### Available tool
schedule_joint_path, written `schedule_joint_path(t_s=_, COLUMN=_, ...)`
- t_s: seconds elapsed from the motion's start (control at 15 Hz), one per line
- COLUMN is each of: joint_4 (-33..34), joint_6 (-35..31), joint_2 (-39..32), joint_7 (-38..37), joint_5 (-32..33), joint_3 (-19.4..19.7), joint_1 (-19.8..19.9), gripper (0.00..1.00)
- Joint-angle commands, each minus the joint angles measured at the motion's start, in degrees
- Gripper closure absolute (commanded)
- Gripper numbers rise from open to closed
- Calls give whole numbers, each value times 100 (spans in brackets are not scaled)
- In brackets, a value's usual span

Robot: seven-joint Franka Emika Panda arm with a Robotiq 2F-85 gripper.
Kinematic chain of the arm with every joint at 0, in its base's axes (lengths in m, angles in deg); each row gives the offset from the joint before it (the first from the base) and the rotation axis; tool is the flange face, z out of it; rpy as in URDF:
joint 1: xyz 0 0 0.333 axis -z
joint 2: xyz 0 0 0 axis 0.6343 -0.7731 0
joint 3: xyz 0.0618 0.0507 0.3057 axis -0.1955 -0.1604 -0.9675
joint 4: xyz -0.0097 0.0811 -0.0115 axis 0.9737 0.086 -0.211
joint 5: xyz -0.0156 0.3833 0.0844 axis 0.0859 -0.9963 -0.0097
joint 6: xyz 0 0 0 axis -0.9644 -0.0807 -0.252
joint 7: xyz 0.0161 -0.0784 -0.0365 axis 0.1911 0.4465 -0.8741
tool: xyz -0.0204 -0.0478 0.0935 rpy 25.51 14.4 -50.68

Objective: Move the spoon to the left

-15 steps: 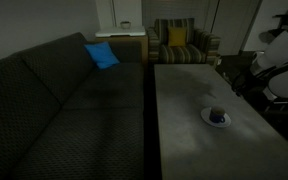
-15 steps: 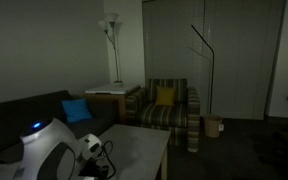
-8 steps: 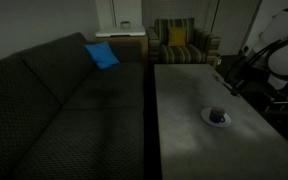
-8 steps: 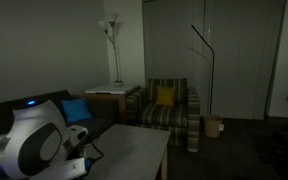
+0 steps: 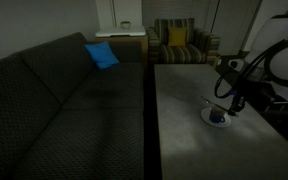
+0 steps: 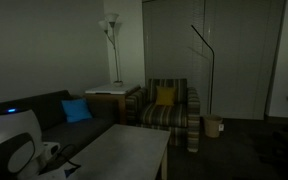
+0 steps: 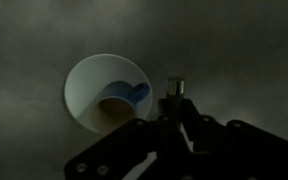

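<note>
In the wrist view the dark Robotiq gripper (image 7: 174, 88) rises from the bottom edge. At its tip the end of the spoon shows as one small pale block, held between the dark fingers. Just beside that tip lies the round white saucer (image 7: 84, 95), with the small dark blue cup (image 7: 132, 94) standing on the side of it nearest the gripper. Bare grey tabletop shows all round the saucer. The thin silvery spoon shows in an exterior view, held in the gripper just over the saucer. In an exterior view the gripper (image 5: 233, 104) hangs over the saucer (image 5: 218, 118), which sits toward the arm's edge of the long grey table (image 5: 179, 120). Wide open tabletop lies between the saucer and the sofa side, and also toward both ends. Only a narrow dark gap parts the table's long edge from the dark patterned sofa (image 5: 54, 110), where a bright blue cushion (image 5: 101, 55) rests at the far end. Beyond the table stand a striped armchair (image 5: 179, 45) with a yellow cushion (image 5: 176, 37) and a white side table (image 5: 122, 38). A white floor lamp (image 6: 111, 30) stands against the far wall.
</note>
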Motion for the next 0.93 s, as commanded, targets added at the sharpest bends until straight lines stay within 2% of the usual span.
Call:
schedule_joint_path(t_s=0.0, joint_4=-95, joint_6=-399, joint_2=-290, joint_7=313, joint_5=351, joint_3=152, joint_1=-178, gripper=96)
schedule_joint_path(t_s=0.33, joint_4=338, joint_6=-450, joint_2=-981, joint_7=717, joint_5=659, joint_3=250, joint_1=-239, gripper=96)
schedule_joint_path(t_s=0.47, joint_4=717, joint_6=-315, joint_2=-1356, joint_7=899, joint_5=659, joint_3=276, joint_1=-241, gripper=96)
schedule_joint_path(t_s=0.6, joint_4=1080, joint_6=-298, joint_2=-1665, joint_7=956, joint_5=639, joint_3=461, joint_1=-387, gripper=96)
schedule_joint_path(t_s=0.87, joint_4=1625, joint_6=-104, joint_2=-2003, joint_7=1162, joint_5=596, joint_3=523, joint_1=-397, gripper=96)
